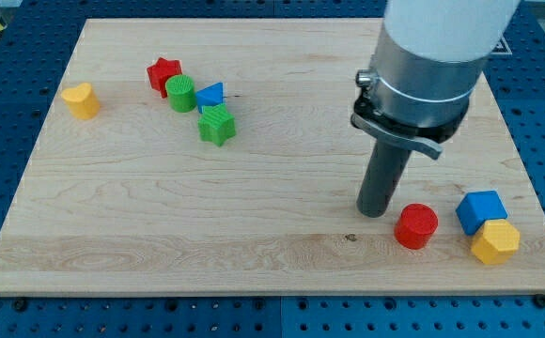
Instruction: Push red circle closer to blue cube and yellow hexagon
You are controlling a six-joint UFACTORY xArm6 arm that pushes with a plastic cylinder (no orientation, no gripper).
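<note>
The red circle (415, 226) lies near the view's bottom right on the wooden board (160, 235). The blue cube (480, 210) sits a short gap to its right, and the yellow hexagon (495, 241) touches the cube's lower right side. My tip (376, 212) rests on the board just left of the red circle, close to it; I cannot tell if they touch. The rod rises to a grey and white arm body that hides the board's upper right.
At the view's upper left lie a red star (163, 74), a green circle (181, 94), a small blue triangle (211, 95) and a green star (217, 125), bunched together. A yellow heart-like block (81, 99) sits near the left edge.
</note>
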